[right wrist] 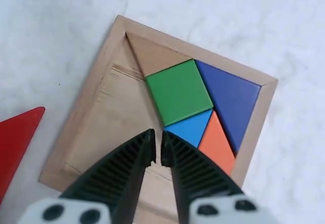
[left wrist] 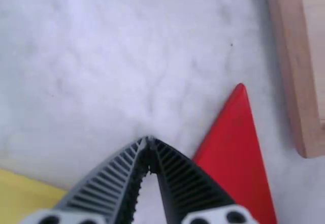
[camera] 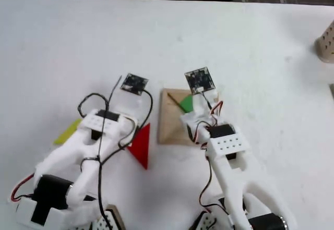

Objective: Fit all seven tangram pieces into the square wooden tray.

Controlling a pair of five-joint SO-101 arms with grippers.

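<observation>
Tangram tray [camera: 168, 123] lies mid-table in my high view, with the right arm [camera: 227, 145] over its right half and a green square [camera: 187, 104] showing inside. A red triangle [camera: 141, 144] lies just beside the tray's left wall, partly under the left arm [camera: 104, 128]. A yellow piece [camera: 68, 132] lies further toward the left edge of the table [camera: 62, 42].

From the left wrist I see the left gripper [left wrist: 148, 144] narrow, tips meeting on nothing, over bare table. The red triangle is just beside one finger, and the tray wall lies beyond it.

From the right wrist, the right gripper [right wrist: 157, 138] hangs over the tray, jaws drawn together and empty. Inside, the green square meets a dark blue triangle [right wrist: 231, 99] and a light blue piece [right wrist: 190, 128]. An orange triangle [right wrist: 216, 145] lies between those two.
</observation>
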